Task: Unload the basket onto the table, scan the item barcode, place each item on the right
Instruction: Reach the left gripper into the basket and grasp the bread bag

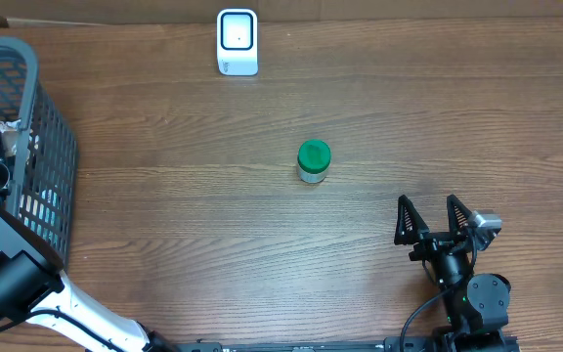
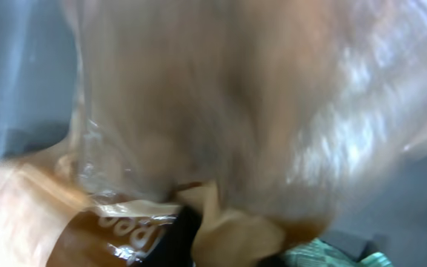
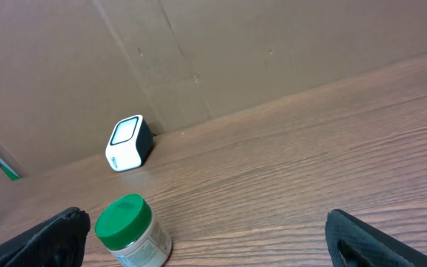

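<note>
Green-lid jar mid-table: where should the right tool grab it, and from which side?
Take the jar across its round body just under the green lid, coming in level from the right tool side. It stands upright and alone on the table, so both fingers should have room, and the open tool faces it. No barcode shows in these views, so keep the fingers high on the body.

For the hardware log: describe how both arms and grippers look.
The right arm is black, with a round joint and a black cable curving from its base. The right gripper has two black triangular fingers and a grey block beside them. The left arm is white with a black section; the left gripper cannot be made out.
</note>
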